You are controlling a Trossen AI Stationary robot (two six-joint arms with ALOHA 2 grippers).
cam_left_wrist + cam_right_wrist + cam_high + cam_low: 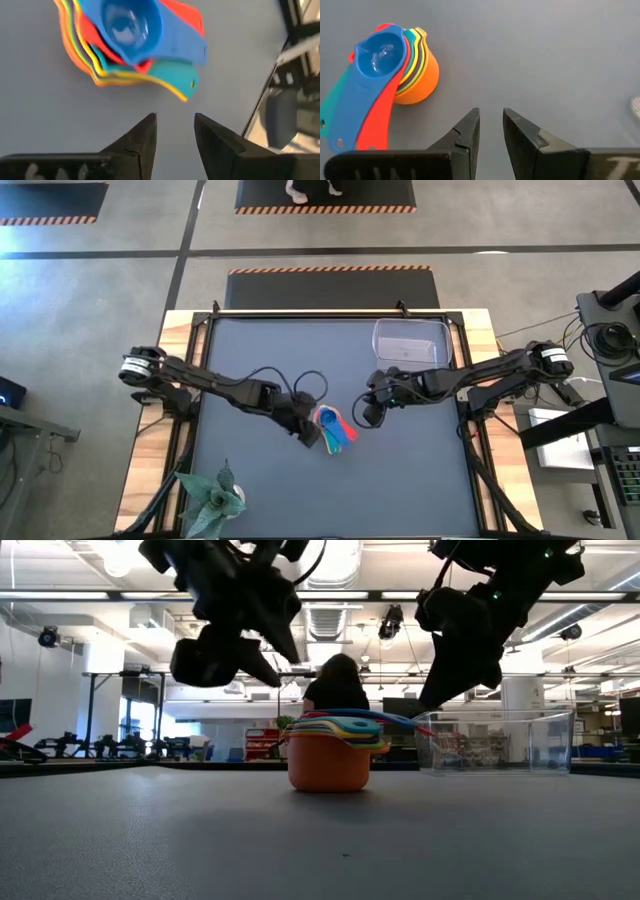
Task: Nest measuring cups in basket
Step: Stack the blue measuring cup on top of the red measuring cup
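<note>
- Gray counter (300,490) carrying everything, both end effectors raised above it with nothing in their fingers.
- Clear basket (411,343) near the far right corner, beyond the right end effector (367,415) and well apart from the left end effector (305,430); no cups visible inside.
- Measuring cups (335,430) already stacked one inside another on the counter, orange bowl outermost and blue innermost, handles fanned toward the right end effector; stack between the two end effectors, just beside the left one, near the right one.
- In the low view, stack (330,760) upright on the counter, basket (495,743) off to its side and apart from it.
- Left end effector (174,131) hovering just short of the stack (130,42), fingers parted by a narrow gap, touching nothing.
- Right end effector (491,131) likewise above bare counter, fingers slightly parted, stack (395,75) ahead and to one side, untouched.
- Step in hand, by judgement: nesting looks done, transfer into the basket not yet done.
- Next move likely calls for widening the fingers, lowering onto the fanned handles or the stack's rim, closing on the whole stack together, lifting level and carrying it to the basket.
- Risk, by judgement: gripping only the upper handles may peel the inner cups away from the orange one.
</note>
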